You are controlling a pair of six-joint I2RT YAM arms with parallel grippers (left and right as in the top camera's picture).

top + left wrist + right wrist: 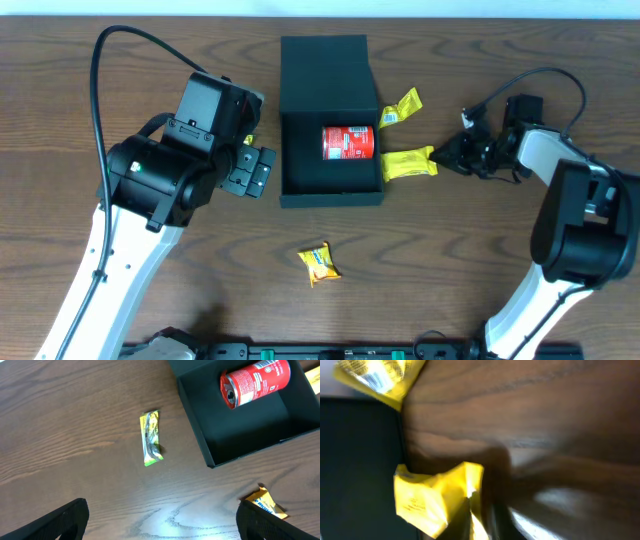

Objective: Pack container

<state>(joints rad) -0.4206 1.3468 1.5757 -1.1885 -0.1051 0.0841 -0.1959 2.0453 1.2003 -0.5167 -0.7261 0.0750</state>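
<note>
The container (325, 75), a dark box with its lid flap laid back, stands at the table's centre. A red can (348, 142) lies on its side inside it. Just right of the box lies a yellow snack packet (405, 163), and my right gripper (440, 158) is shut on its right end. The right wrist view shows that packet (427, 497) crumpled, pinched at the gripper (481, 521), beside the box's wall (355, 460). My left gripper (262, 172) hangs open left of the box with nothing between its fingers (65, 520).
A second yellow packet (403, 107) lies by the box's right side, further back. An orange-yellow packet (320, 264) lies in front of the box. A small green-yellow packet (151, 438) rests on the wood left of the box (240, 435).
</note>
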